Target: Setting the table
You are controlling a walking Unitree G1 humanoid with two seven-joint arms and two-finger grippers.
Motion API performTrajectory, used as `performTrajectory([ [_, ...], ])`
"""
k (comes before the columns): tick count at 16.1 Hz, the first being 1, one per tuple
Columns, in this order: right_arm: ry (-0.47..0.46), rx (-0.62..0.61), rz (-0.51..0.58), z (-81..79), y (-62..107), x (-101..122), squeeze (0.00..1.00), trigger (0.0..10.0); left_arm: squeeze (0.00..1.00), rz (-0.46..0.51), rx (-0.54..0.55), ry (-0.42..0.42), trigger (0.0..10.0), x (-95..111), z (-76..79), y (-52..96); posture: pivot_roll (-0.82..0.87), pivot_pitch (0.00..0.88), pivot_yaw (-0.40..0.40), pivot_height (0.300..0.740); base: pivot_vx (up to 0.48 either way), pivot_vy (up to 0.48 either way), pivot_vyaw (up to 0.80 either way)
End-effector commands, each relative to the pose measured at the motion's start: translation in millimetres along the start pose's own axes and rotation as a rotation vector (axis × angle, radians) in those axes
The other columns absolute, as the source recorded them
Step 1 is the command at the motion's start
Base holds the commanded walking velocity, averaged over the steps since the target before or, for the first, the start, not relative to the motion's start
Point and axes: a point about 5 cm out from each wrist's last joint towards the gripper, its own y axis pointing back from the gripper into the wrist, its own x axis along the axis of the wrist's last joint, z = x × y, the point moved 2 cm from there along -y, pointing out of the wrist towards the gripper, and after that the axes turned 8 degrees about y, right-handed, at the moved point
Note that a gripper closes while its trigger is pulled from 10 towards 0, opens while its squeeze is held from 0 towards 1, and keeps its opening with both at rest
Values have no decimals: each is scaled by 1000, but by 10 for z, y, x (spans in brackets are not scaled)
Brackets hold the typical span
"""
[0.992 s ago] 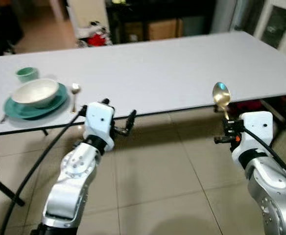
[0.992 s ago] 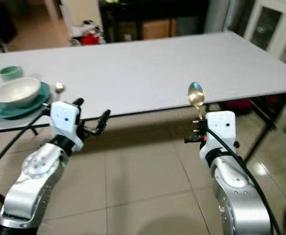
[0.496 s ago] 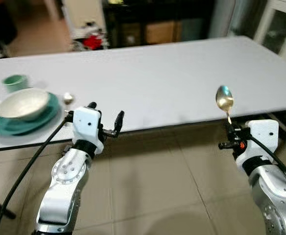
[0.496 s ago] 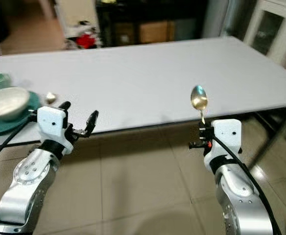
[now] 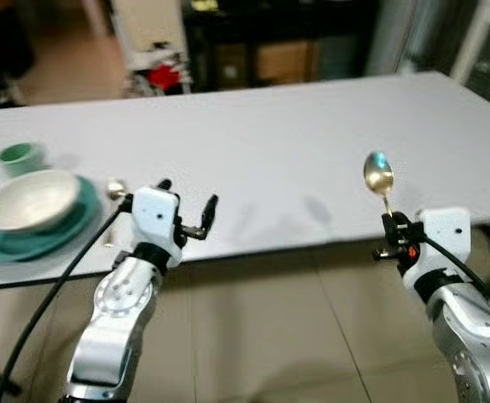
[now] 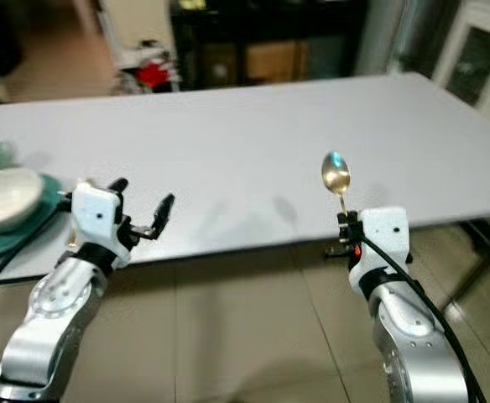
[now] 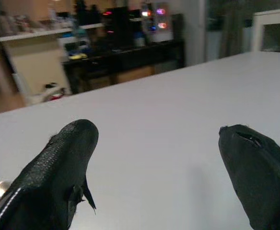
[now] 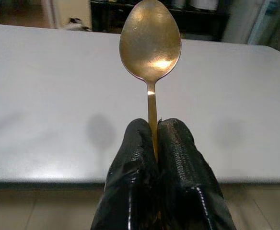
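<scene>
Right gripper (image 6: 343,242) pinches a gold spoon (image 6: 336,175) by its handle at the table's near edge.

Held upright, the spoon's bowl is on top and its long axis near vertical, above the bare right stretch of the white table (image 5: 253,126). Left gripper (image 5: 196,217), fingers spread wide and empty, hovers at the near edge just beside the setting: a white bowl (image 5: 28,199) on a teal plate (image 5: 60,231), a small cup (image 5: 18,154) behind, another spoon (image 5: 115,190) alongside. Placing the held spoon likely means tipping it flat onto the tabletop ahead of the right arm.
</scene>
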Motion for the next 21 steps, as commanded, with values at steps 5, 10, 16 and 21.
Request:
performTrajectory([
  [5,-7,41,-7,-59,-30,26,0,10000,0,-4,-5,-20,10000,2,-26,13,39,0,40,740,366,0,0],
  [10,9,45,-43,-39,-47,-13,0,10000,0,-12,-22,-23,10000,-8,-16,10,37,0,48,740,364,0,0],
  [16,39,71,-109,0,-129,-102,0,10000,0,-60,-94,-34,10000,-72,75,11,36,0,56,740,49,0,0],
  [21,56,112,-192,-38,-230,-250,0,10000,0,-78,-147,-46,10000,-78,128,9,39,0,62,740,0,0,0],
])
